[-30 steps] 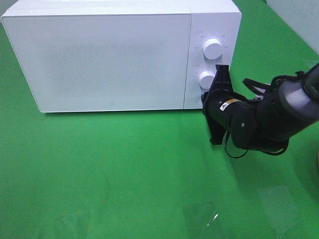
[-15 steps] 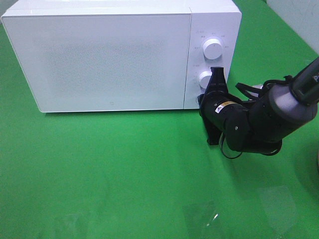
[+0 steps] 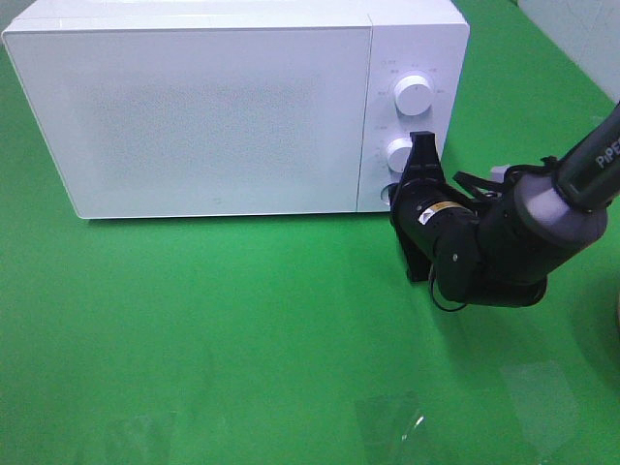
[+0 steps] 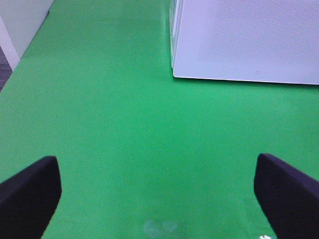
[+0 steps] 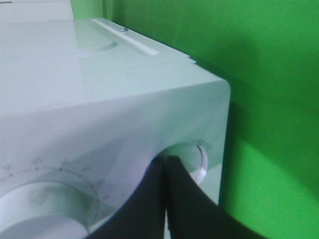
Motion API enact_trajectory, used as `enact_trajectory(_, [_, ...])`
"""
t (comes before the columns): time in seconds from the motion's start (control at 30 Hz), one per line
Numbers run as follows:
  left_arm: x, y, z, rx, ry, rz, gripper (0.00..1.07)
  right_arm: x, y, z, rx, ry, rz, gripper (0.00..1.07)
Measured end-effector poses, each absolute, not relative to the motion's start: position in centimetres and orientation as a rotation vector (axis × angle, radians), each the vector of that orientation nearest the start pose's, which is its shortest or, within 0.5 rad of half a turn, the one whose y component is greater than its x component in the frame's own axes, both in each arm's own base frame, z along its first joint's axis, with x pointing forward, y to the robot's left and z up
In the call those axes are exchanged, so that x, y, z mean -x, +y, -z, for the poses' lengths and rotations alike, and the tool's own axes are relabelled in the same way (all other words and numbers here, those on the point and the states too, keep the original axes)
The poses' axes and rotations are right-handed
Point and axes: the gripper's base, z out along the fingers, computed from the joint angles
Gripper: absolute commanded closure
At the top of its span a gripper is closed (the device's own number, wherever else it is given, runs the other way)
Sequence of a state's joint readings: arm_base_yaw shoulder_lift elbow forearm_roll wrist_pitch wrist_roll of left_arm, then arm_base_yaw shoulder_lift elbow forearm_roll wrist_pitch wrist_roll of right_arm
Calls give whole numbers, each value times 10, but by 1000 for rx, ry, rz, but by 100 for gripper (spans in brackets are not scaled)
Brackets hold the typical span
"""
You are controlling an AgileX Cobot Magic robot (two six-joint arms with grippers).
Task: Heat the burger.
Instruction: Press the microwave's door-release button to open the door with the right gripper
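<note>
The burger is out of view. The white microwave (image 3: 194, 107) stands at the back with its door shut. It also shows in the left wrist view (image 4: 249, 40) and the right wrist view (image 5: 99, 89). My right gripper (image 3: 395, 194) is shut, its tips against the round button (image 5: 197, 159) at the bottom corner of the control panel, below the lower knob (image 3: 401, 154). In the right wrist view the gripper (image 5: 165, 199) has its jaws pressed together. My left gripper (image 4: 159, 199) is open and empty above the green cloth, left of the microwave's front corner.
The upper knob (image 3: 414, 94) sits above the lower one. Green cloth (image 3: 242, 329) covers the table in front of the microwave. A sliver of some object (image 3: 617, 320) shows at the right edge. A pale wall (image 4: 20, 25) borders the table at the back right.
My right arm has moved a little left and toward the microwave, bringing the shut fingertips down to the panel's bottom button. The microwave door stays shut.
</note>
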State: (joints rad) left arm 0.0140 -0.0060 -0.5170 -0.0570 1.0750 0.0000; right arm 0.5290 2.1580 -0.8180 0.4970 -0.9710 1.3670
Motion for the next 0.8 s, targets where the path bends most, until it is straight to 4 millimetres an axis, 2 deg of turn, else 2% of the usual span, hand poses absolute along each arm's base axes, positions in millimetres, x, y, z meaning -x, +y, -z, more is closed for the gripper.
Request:
enact_trajectory(0.5, [8, -5, -281, 10, 2035, 59, 6, -341, 160, -78, -1364, 1483, -1088, 107])
enact_trajectory(0.8, [8, -5, -281, 10, 2035, 59, 6, -351, 160, -75, -1356, 1537, -1051, 107])
